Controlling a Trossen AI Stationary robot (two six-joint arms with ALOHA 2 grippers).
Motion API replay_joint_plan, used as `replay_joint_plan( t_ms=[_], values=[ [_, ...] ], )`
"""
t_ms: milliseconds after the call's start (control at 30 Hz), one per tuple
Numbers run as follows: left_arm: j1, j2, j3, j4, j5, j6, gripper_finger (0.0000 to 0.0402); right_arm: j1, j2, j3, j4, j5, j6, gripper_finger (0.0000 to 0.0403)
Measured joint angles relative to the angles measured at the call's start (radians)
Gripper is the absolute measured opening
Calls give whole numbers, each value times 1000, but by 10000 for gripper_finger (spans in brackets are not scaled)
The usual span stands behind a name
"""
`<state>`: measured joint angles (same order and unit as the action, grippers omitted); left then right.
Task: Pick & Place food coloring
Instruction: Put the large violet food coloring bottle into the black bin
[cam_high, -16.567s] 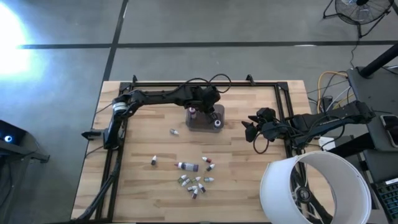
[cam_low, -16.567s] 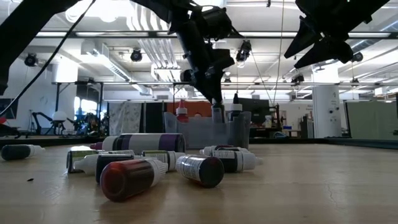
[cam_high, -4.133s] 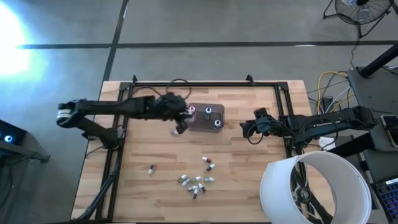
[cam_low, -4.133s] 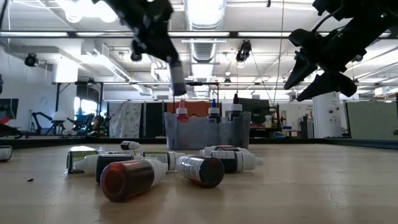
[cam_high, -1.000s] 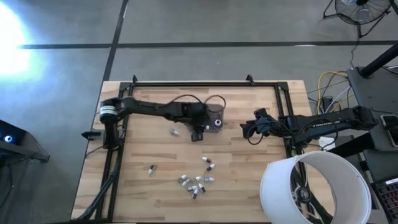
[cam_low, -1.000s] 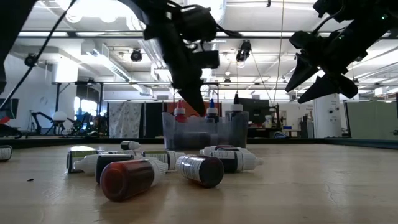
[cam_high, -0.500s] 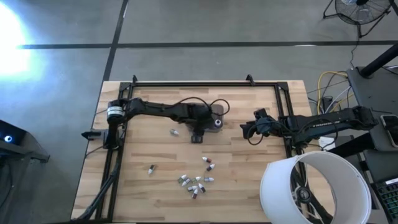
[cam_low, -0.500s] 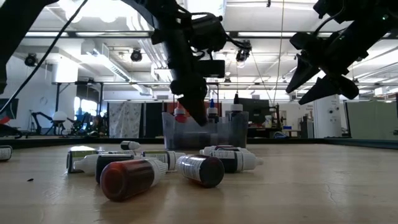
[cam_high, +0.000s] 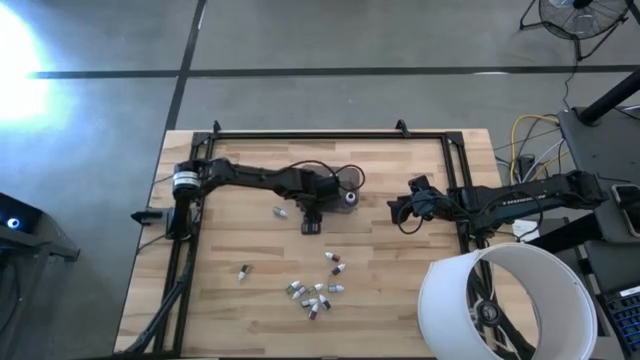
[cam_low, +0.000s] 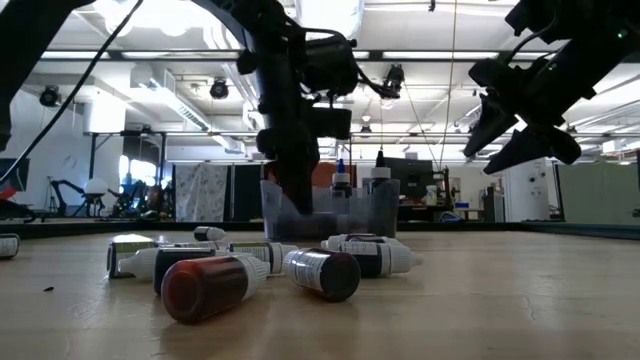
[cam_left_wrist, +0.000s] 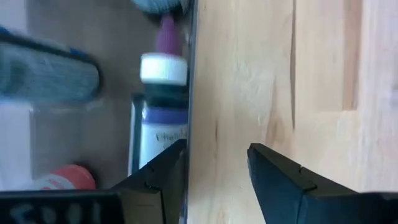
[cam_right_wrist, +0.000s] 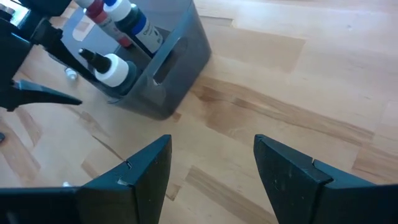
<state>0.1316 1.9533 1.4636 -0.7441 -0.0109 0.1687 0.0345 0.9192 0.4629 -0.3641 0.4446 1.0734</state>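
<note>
A cluster of small plastic dropper bottles (cam_high: 317, 291) lies on the near part of the wooden table (cam_high: 400, 280), with several more standing upright in the grey translucent rectangular tub (cam_right_wrist: 163, 65) farther back. The left gripper (cam_left_wrist: 216, 171) sits low at the tub's wall, fingers spread, empty. The right gripper (cam_right_wrist: 210, 163) hovers to the right, spread wide.

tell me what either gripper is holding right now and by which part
Nothing is held. The left gripper stands open and empty by the tub, beside a purple-capped bottle inside it. The right gripper hovers open and empty.
</note>
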Motion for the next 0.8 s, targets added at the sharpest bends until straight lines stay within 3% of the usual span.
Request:
replay_joint_plan(
  t_ms=[467,667,800],
  values=[
    [-37,-51,-5,-99,39,-85,59,0,1,-24,1,0,8,221],
    [-30,-129,9,27,-24,-99,56,0,1,-37,2,0,14,221],
    [-25,-116,8,100,-44,-87,56,0,1,-44,1,0,27,221]
  ],
)
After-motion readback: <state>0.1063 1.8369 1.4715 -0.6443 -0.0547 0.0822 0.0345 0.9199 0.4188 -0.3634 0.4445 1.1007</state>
